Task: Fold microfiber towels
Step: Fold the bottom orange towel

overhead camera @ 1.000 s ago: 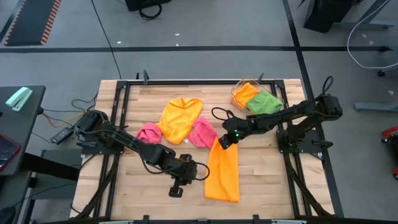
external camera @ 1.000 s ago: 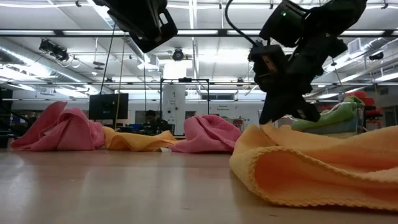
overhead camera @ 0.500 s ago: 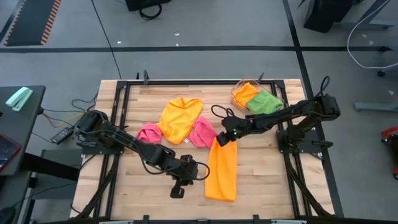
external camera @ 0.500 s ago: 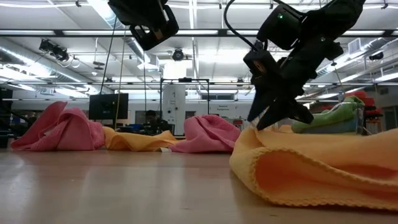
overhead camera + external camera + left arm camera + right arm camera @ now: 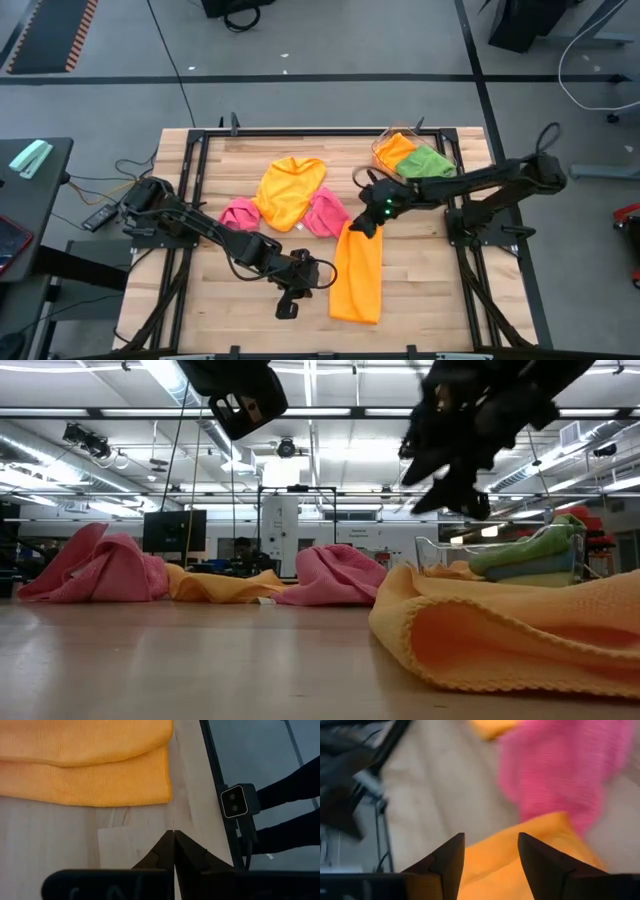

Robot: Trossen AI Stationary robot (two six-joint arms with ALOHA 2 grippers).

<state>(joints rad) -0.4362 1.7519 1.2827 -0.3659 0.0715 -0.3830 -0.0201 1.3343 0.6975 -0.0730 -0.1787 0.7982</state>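
2 claws hold nothing — your right gripper (image 5: pixel 487 862) hangs open over the folded orange towel (image 5: pixel 358 275), your left gripper (image 5: pixel 173 851) sits closed beside it.

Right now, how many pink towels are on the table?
2. One pink towel lies crumpled left of the yellow-orange towel; the other pink towel lies right of it, by the folded orange towel. More could be hidden in the clear tray.

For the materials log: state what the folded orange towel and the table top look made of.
Orange towel: soft knitted-looking microfiber, matte, with fine ribbed loops and a rounded fold edge. Table top: probably wood, pale butcher-block strips with visible grain and a smooth, slightly sheened finish.
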